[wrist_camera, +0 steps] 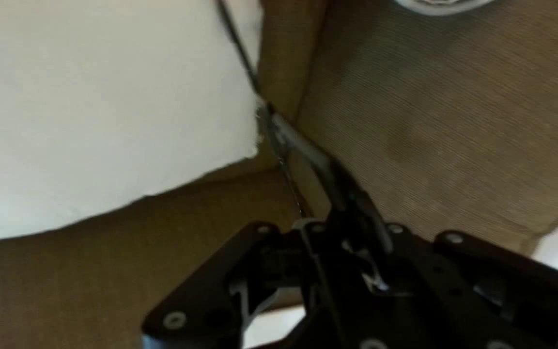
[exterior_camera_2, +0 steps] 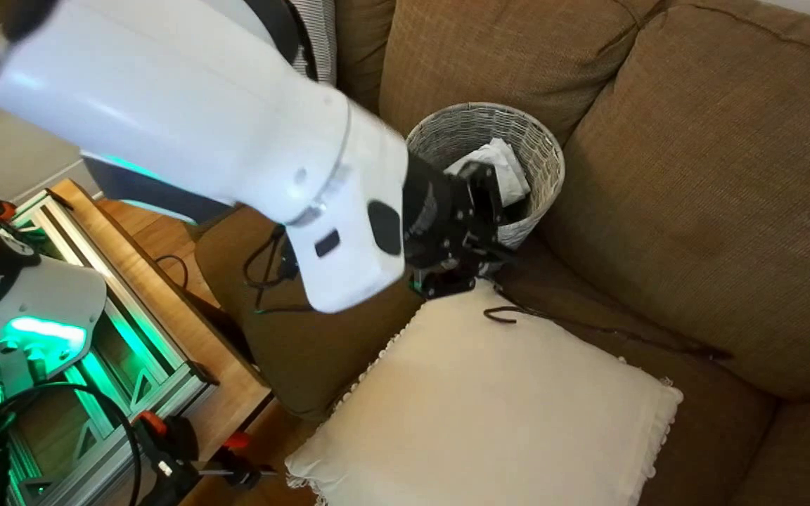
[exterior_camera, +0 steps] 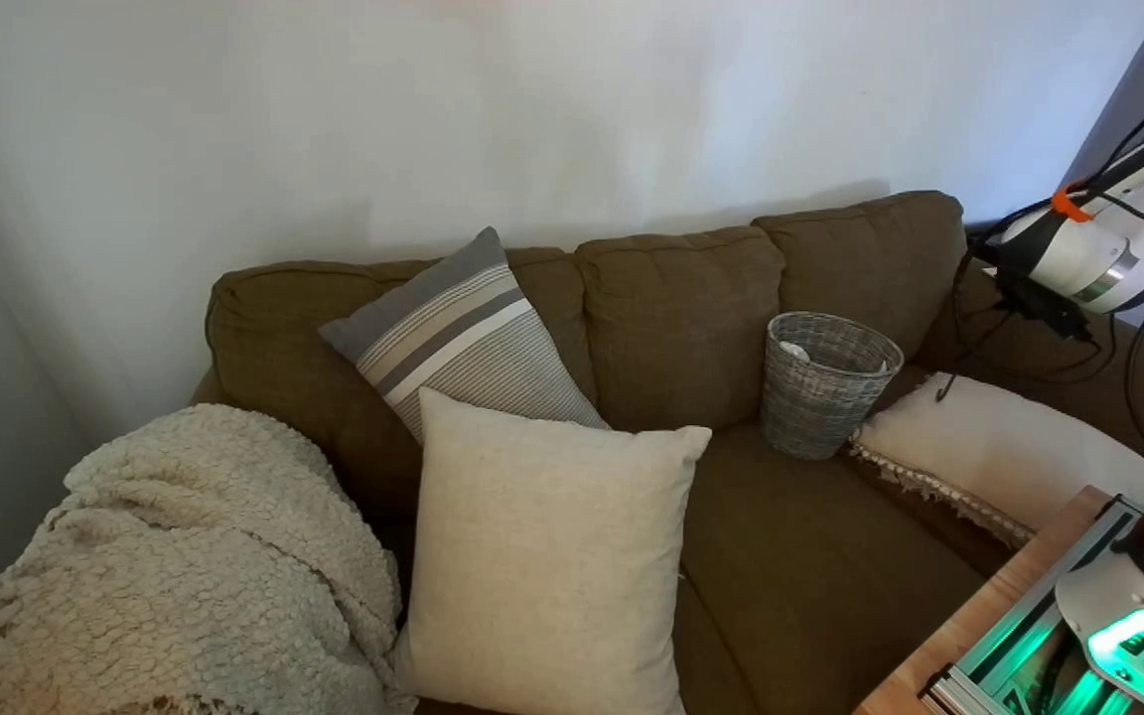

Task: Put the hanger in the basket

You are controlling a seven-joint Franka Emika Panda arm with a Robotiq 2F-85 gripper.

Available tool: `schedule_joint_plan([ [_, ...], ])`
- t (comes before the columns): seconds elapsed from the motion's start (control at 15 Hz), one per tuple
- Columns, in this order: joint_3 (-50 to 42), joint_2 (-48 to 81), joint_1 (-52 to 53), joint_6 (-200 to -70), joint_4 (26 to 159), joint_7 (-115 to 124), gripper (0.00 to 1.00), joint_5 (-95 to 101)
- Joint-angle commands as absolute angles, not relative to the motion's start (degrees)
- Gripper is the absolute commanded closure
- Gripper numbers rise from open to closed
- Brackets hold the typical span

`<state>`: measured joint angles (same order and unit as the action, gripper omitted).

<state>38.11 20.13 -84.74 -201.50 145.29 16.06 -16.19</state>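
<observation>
My gripper point(wrist_camera: 347, 235) pinches the hanger point(wrist_camera: 317, 157) over the pillow point(wrist_camera: 114, 116). The basket point(wrist_camera: 441, 9) lies at one o'clock in the wrist view; I should lift until the free end clears it, swing over, release well inside.

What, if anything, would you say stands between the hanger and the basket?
Only the basket's rim: the hanger, held in the claw, hangs outside it, partly over the white pillow, and may need lifting across.
</observation>
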Motion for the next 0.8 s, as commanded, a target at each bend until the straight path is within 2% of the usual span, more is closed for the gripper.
schedule_joint_plan([
  [0.0,52.8,13.6,-99.9,-210.2,154.6,27.3,0.98,-1.8],
  [0.27,63.4,7.1,-111.9,-218.5,162.4,40.2,0.98,14.6],
  [0.33,62.3,7.9,-110.9,-216.2,158.3,40.9,0.98,15.8],
  [0.73,62.6,0.5,-116.3,-218.3,158.0,56.6,0.98,39.7],
])
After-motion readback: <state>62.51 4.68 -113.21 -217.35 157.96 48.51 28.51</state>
